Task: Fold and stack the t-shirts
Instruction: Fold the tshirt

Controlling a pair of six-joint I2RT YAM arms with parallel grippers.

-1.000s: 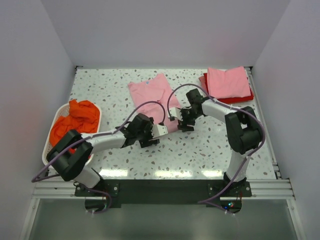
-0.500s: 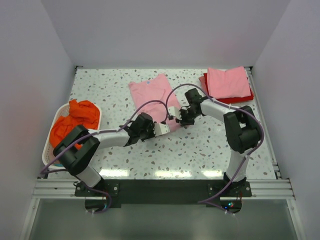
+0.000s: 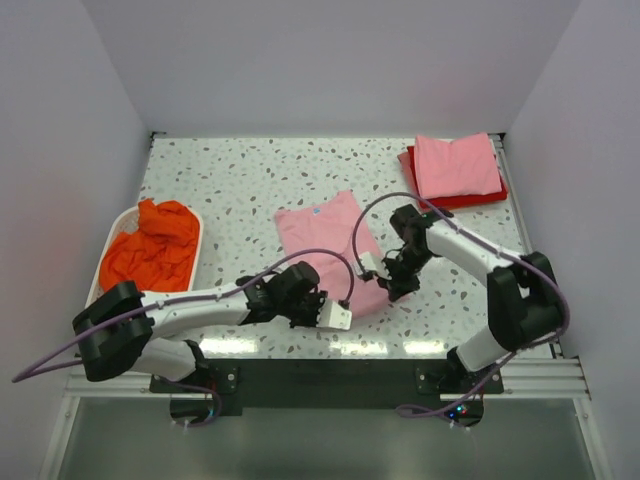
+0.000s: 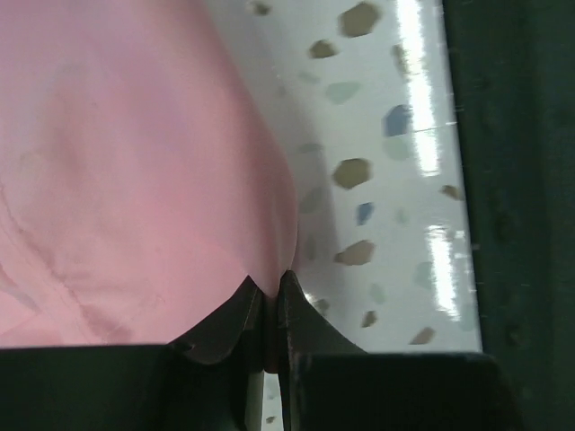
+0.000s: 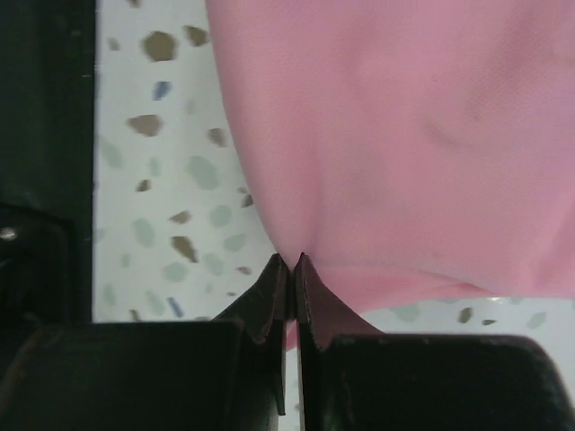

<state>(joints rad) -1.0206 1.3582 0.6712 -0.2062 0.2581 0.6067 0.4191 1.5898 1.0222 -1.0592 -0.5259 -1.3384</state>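
My left gripper is pinched tight on the near edge of the light pink cotton t-shirt, which lies spread in the middle of the white speckled terrazzo table. In my left wrist view the two dark fingers meet with a fold of pink cloth caught between them. My right gripper clamps the same shirt at its near right side, and from that wrist the fingers press together on the pink fabric with the tabletop showing on the left. At the far right corner a folded light pink shirt lies on top of a folded red shirt. On the left a crumpled orange shirt sits heaped in a white plastic slotted basket
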